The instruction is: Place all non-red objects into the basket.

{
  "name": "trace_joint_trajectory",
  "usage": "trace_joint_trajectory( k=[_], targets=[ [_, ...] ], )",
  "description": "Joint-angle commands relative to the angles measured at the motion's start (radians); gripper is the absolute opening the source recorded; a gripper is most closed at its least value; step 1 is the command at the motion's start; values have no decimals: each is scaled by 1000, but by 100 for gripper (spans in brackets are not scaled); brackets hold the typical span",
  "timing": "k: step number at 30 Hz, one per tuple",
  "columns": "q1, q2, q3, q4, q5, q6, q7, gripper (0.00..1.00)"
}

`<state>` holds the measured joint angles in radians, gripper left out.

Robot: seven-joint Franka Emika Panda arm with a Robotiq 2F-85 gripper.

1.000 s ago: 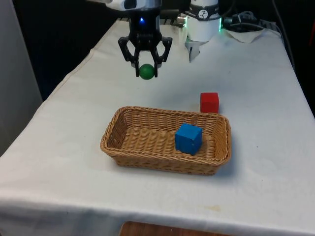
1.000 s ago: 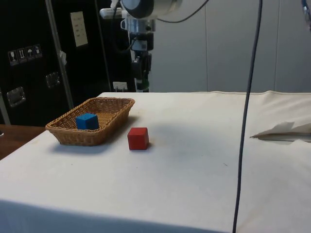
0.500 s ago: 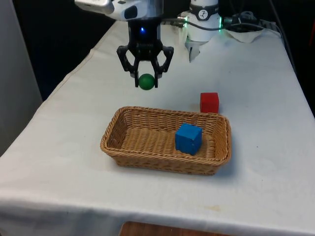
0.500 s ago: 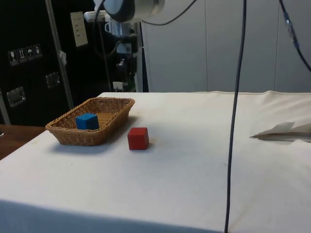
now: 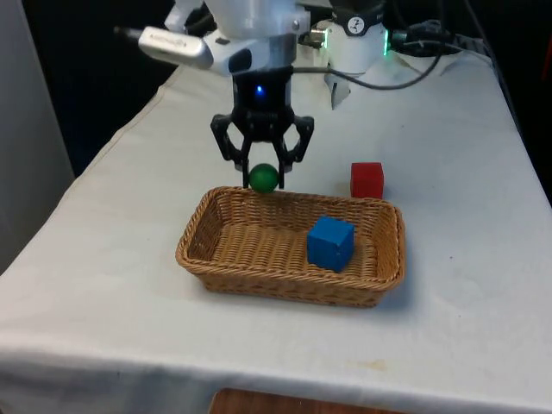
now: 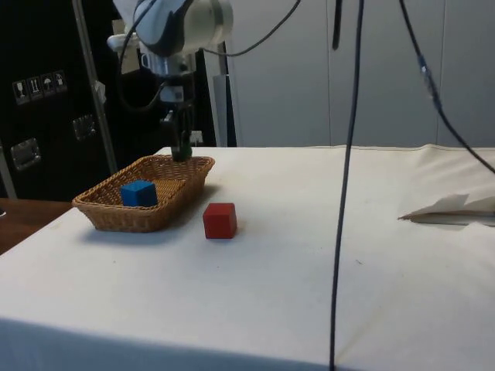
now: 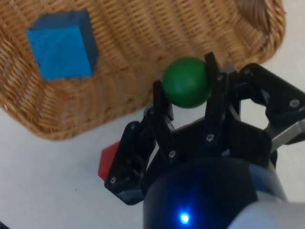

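Note:
A green ball (image 5: pixel 264 178) (image 7: pixel 186 82) hangs just above the far rim of the wicker basket (image 5: pixel 207 207), with my gripper (image 5: pixel 264 178) (image 7: pixel 186 85) shut on it. From the side, the gripper (image 6: pixel 182 148) hovers over the basket's (image 6: pixel 108 218) far end. A blue cube (image 5: pixel 330 242) (image 6: pixel 138 192) (image 7: pixel 62 44) lies inside the basket, toward the front view's right. A red cube (image 5: pixel 366 179) (image 6: pixel 220 220) (image 7: pixel 107 160) sits on the cloth behind the basket, outside it.
The white cloth (image 5: pixel 466 285) spreads around the basket on all sides. Crumpled white paper (image 6: pixel 456 207) lies near the robot's end of the table. Black cables (image 6: pixel 344 178) hang in front of the side camera.
My gripper has carried the green ball down and toward the basket, from well behind it to just over its far rim. The cubes have not moved.

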<state>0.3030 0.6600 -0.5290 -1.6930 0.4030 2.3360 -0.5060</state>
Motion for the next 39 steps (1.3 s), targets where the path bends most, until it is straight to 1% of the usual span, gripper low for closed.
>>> trace_joint_trajectory(
  k=[1,2,3,6,8,9,10,11,17,18,19,22,23,26,27,28,29,32,33,35,36,37,39],
  targets=[
    [-7,31,9,33,11,-10,1,0],
    [0,28,2,25,9,-1,0,0],
    [-9,56,11,51,21,-7,-3,0],
    [-10,87,10,72,40,-2,-9,0],
    [-8,110,9,78,57,6,-16,0],
    [-3,109,1,79,49,1,-9,0],
    [-9,117,10,79,61,10,-18,0],
    [-10,122,12,80,66,12,-20,0],
    [-8,143,12,83,91,19,-32,0],
    [-3,142,6,80,84,15,-26,0],
    [-9,144,13,84,92,18,-32,0],
    [-10,146,15,85,94,18,-33,0],
    [-11,146,15,85,94,18,-33,5],
    [-11,147,16,86,95,18,-33,33],
    [-4,144,8,80,85,15,-26,43],
    [-11,147,16,86,95,18,-33,43],
    [-12,148,16,86,95,17,-33,67],
    [-12,148,17,86,95,17,-33,96],
    [-12,148,17,86,95,17,-33,100],
    [-12,148,17,86,95,17,-33,100],
    [-4,145,8,80,86,15,-26,100],
    [-12,148,17,86,95,17,-33,100],
    [-10,140,13,82,92,12,-30,100]
  ],
)
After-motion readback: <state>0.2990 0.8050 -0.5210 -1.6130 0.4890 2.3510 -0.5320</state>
